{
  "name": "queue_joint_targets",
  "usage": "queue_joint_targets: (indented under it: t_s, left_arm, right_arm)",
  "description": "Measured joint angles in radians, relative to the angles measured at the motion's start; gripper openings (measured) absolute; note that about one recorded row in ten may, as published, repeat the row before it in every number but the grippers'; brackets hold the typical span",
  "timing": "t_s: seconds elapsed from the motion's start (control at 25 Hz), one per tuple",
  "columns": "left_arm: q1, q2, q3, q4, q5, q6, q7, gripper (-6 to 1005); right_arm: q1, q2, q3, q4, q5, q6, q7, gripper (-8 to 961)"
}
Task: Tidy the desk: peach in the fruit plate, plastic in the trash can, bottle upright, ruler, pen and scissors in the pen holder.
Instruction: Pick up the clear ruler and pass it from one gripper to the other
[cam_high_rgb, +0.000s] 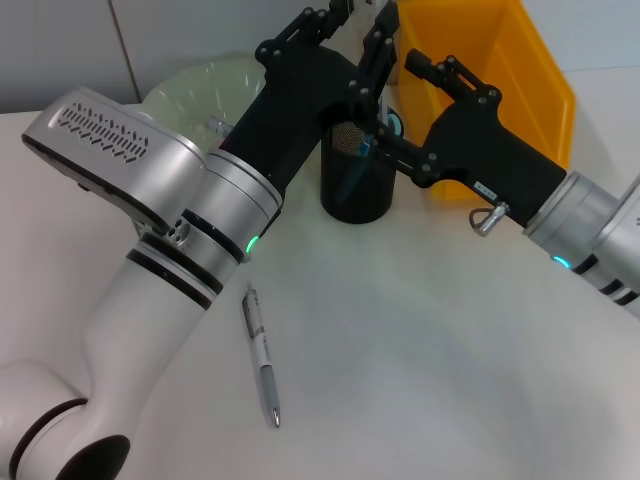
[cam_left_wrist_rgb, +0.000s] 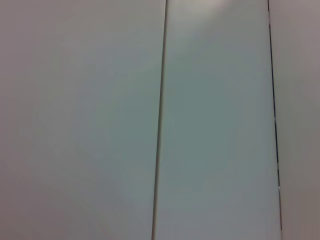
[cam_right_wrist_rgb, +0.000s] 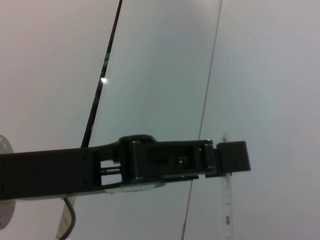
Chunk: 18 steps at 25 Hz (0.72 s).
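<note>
Plate (cam_high_rgb: 190, 85): clear, far left, partly behind the left arm.
Pen (cam_high_rgb: 260, 352): flat on the white worktop (cam_high_rgb: 420, 360), near the left arm, well short of the holder.
Left gripper (cam_high_rgb: 350, 18): raised above and behind the holder; fingers half closed, likely holding something.
Holder (cam_high_rgb: 356, 185): black mesh, upright, centre.
Right gripper (cam_high_rgb: 368, 143): raised well above the holder, beside the left gripper; fingers hidden there, so grip cannot be told, possibly something blue beside them.
Bin (cam_high_rgb: 500, 95): yellow, behind the right arm.
</note>
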Motion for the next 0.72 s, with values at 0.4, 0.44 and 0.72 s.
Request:
queue_joint_targets:
  t_s: [0.4, 0.44, 0.72]
  left_arm:
    - [-0.001, 0.000, 0.000, -0.003, -0.017, -0.006, 0.000, 413]
    - [-0.001, 0.000, 0.001, -0.004, -0.017, -0.006, 0.000, 413]
    - [-0.001, 0.000, 0.000, -0.006, -0.017, -0.006, 0.002, 415]
  right_arm:
    - [0.028, 0.000, 0.034, 0.040, 0.002, 0.002, -0.041, 643]
    - [0.031, 0.000, 0.035, 0.043, 0.002, 0.002, -0.042, 643]
    - [0.035, 0.000, 0.038, 0.051, 0.002, 0.002, -0.043, 639]
